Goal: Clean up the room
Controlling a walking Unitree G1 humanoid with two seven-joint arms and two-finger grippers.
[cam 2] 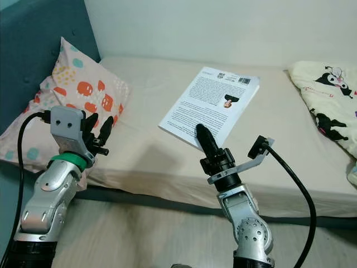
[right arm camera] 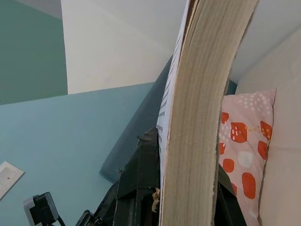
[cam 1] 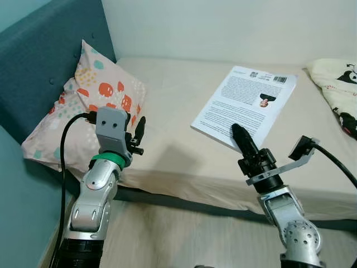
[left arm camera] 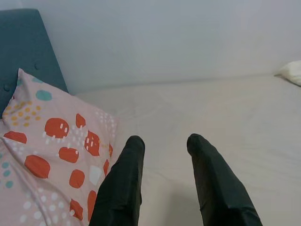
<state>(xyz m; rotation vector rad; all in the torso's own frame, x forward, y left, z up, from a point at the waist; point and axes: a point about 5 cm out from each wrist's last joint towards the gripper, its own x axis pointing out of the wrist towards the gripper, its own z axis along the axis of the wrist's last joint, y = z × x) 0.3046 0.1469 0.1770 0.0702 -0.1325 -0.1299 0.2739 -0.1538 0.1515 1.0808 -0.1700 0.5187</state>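
1 book (cam 1: 245, 106) is held above the bed (cam 1: 167, 117), its near corner being pinched by the right gripper (cam 1: 239, 133). Left gripper (left arm camera: 164, 146) is hovering beside 1 pillow (cam 1: 92, 106), fingers spread wide, holding nothing.

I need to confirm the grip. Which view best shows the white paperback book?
The right wrist view: the white paperback book shows its page edge clamped between the right gripper fingers. Both eye views show its printed back cover over the beige bed; the left wrist view faces the spotted pillow.
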